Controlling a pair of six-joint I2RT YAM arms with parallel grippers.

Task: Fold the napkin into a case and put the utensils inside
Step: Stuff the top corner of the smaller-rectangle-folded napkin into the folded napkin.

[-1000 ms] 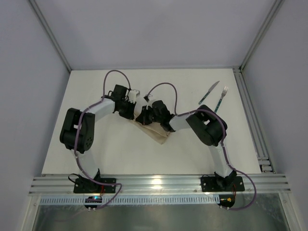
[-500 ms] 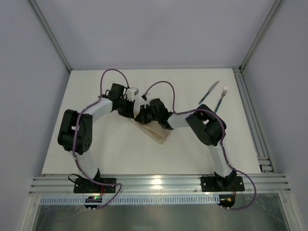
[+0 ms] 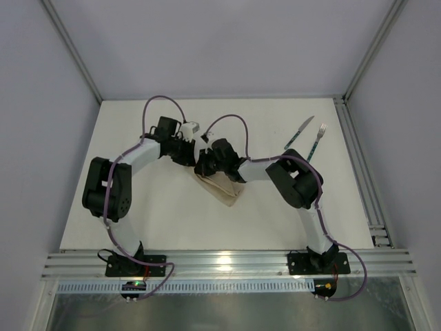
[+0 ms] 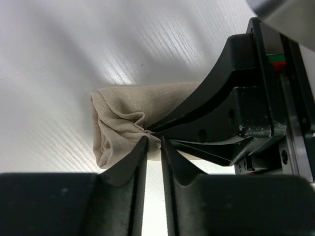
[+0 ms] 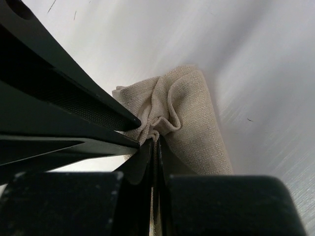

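Folded napkin (image 3: 222,189) nipped tight by right pincer, left pincer (image 4: 153,139) slightly open at it; knife (image 3: 299,132), fork (image 3: 317,141) lie well apart.

Table (image 3: 158,221): napkin (image 3: 224,189) at centre. Knife (image 3: 299,132) and fork (image 3: 318,141) side by side at 2 o'clock, well apart from napkin, fork right of knife. Left gripper (image 4: 153,142) and right gripper (image 5: 155,140) meet on napkin's 11 o'clock end.
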